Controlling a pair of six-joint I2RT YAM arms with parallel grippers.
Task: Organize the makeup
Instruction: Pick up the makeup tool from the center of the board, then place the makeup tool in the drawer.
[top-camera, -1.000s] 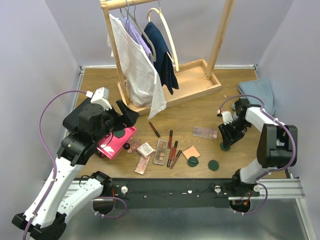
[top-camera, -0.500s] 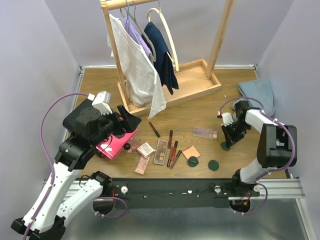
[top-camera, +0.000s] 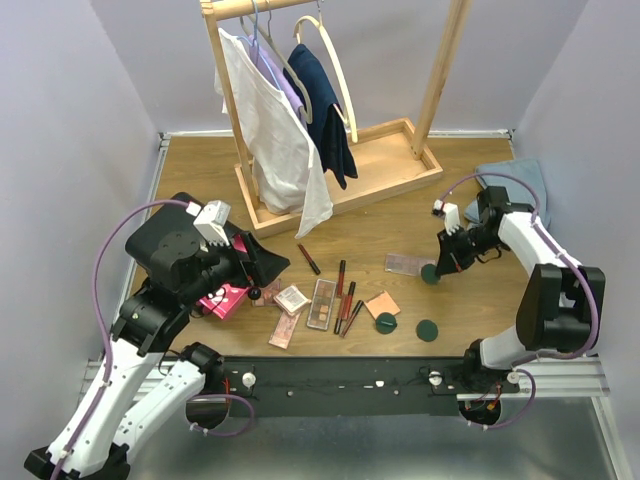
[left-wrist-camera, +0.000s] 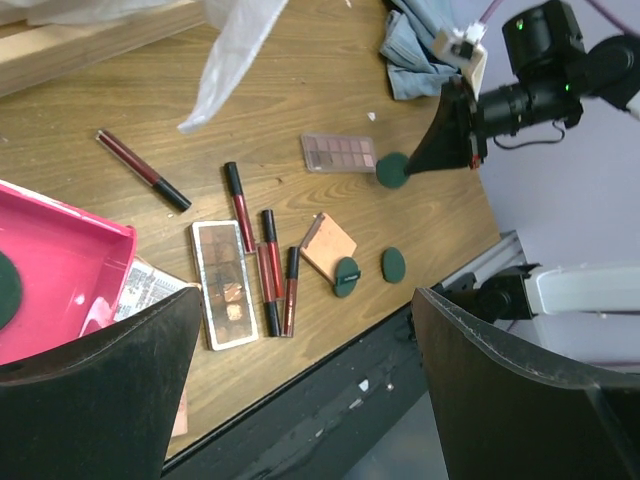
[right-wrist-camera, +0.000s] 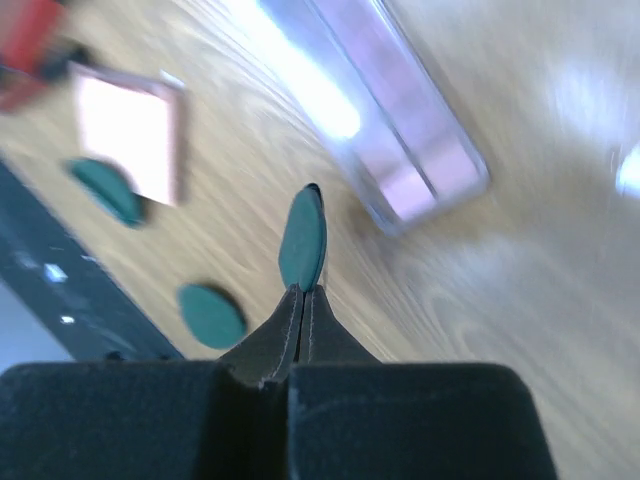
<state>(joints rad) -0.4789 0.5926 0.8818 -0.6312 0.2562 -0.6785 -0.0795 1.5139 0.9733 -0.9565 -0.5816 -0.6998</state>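
Note:
My right gripper is shut on the edge of a dark-green disc, holding it off the table beside a pink eyeshadow palette. In the right wrist view the disc stands edge-on out of the closed fingertips. Two more green discs lie near the front edge by a peach compact. Dark-red tubes and another palette lie mid-table. My left gripper hangs open above the pink drawer, with nothing between its fingers.
A wooden clothes rack with hanging garments fills the back middle. A blue cloth lies at the back right. One tube lies apart near the rack's base. The black rail runs along the front edge.
My right gripper closed on the green disc, lifted it and carried it left toward the pink palette. My left arm swung right and lower over the pink drawer.

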